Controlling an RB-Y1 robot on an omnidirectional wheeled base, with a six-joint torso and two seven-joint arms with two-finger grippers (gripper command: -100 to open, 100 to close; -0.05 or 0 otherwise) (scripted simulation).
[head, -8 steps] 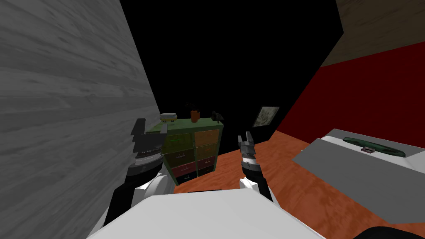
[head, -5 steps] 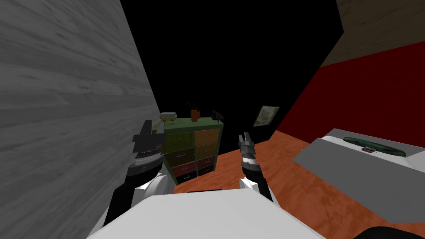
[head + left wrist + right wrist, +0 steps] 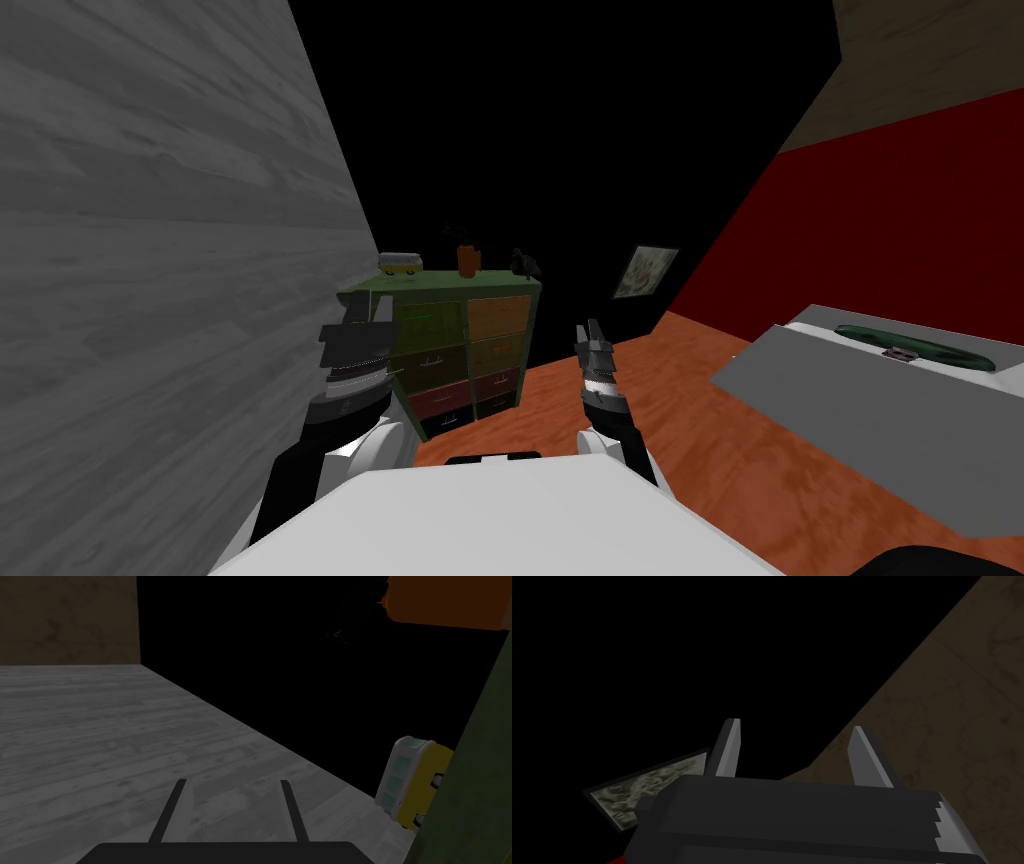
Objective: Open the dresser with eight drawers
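The dresser (image 3: 460, 350) is green with two columns of coloured drawers, all closed, and stands against the grey wall a little ahead of me. My left gripper (image 3: 355, 312) is raised near its top left corner. In the left wrist view this gripper (image 3: 231, 791) has its fingers apart with nothing between them, and the dresser's green side (image 3: 475, 776) lies close by. My right gripper (image 3: 592, 335) hangs over the floor to the right of the dresser. Its fingers (image 3: 797, 736) are also apart and hold nothing.
A yellow toy van (image 3: 400, 264) (image 3: 417, 786), an orange pot (image 3: 468, 260) and a small dark figure (image 3: 524, 264) sit on the dresser top. The grey plank wall (image 3: 150, 250) runs close on my left. A grey-white bed (image 3: 860, 400) stands right, across the orange floor (image 3: 700, 440).
The whole head view has shifted a little, so I have moved slightly toward the dresser. Both grippers' fingers have drawn closer together.
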